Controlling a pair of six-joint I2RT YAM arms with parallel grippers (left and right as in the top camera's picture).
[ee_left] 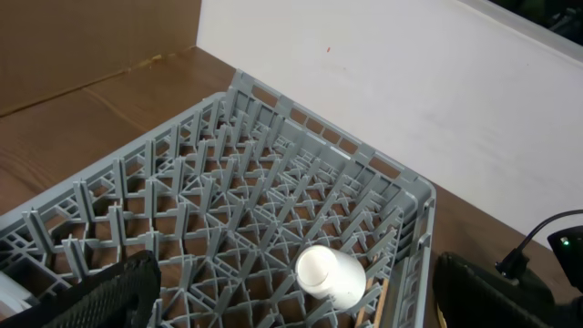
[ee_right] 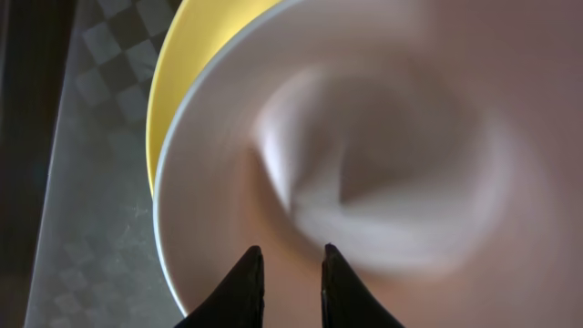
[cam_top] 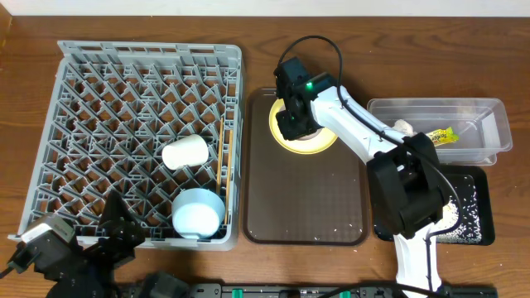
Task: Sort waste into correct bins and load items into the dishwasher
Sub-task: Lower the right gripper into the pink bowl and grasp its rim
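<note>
My right gripper [ee_right: 290, 255] hangs low over the inside of the pinkish-white small bowl [ee_right: 383, 137], its fingers a narrow gap apart with nothing between them. The bowl sits on the round yellow plate [cam_top: 287, 142] at the back of the brown tray. My left gripper [ee_left: 296, 266] is wide open and empty above the front of the grey dish rack [cam_top: 99, 91]. The rack holds the cream cup [cam_top: 184, 152] on its side, the light blue bowl [cam_top: 199, 212] and the chopsticks [cam_top: 221, 170] along its right side. The clear bin [cam_top: 480, 112] holds the tissue [cam_top: 403, 127] and the snack wrapper [cam_top: 441, 136]. The black bin [cam_top: 476, 211] holds crumbs.
The brown serving tray [cam_top: 302, 199] lies between the rack and the bins. The right arm reaches across from the front right, over the black bin's left part. A white wall stands behind the table in the left wrist view.
</note>
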